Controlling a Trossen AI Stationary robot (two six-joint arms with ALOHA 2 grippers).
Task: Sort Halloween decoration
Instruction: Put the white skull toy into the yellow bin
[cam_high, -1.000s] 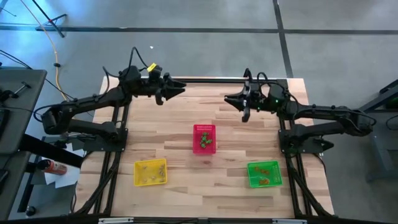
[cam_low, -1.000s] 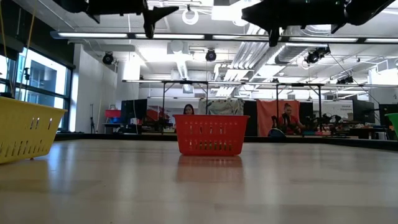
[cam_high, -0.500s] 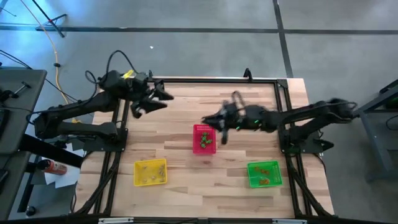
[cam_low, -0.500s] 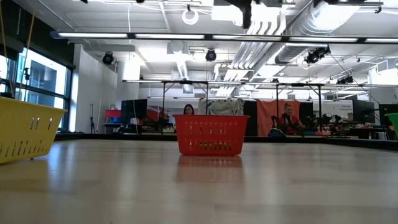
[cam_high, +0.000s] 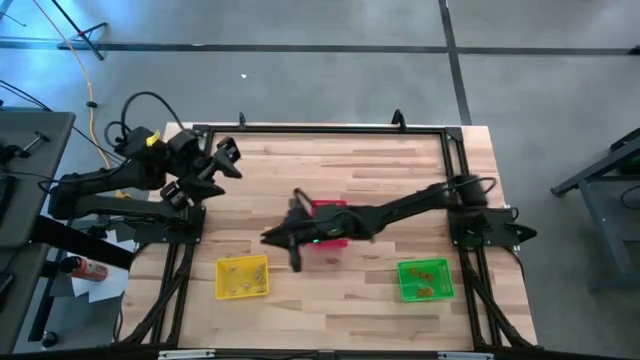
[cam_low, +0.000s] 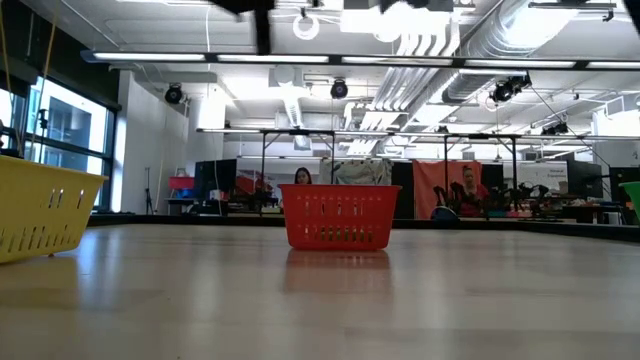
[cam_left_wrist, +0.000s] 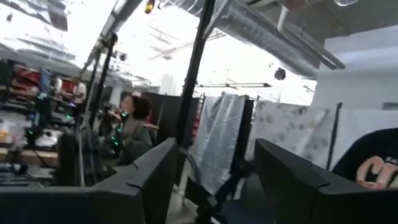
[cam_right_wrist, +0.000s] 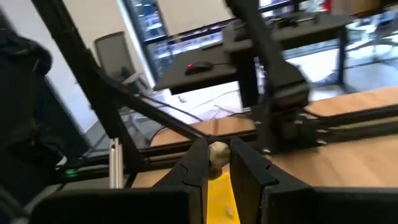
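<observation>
A small yellowish trinket (cam_right_wrist: 218, 153) sits pinched between the narrow fingers (cam_right_wrist: 191, 163) of the right gripper (cam_high: 283, 238), stretched across the table (cam_high: 380, 180) between the red basket (cam_high: 330, 222) and the yellow basket (cam_high: 242, 277). More tiny trinkets lie in all three baskets, too small to count; the green basket (cam_high: 425, 280) holds orange ones. The left gripper (cam_high: 222, 162) hangs at the table's far left corner, its fingers (cam_left_wrist: 152, 180) half open and empty.
</observation>
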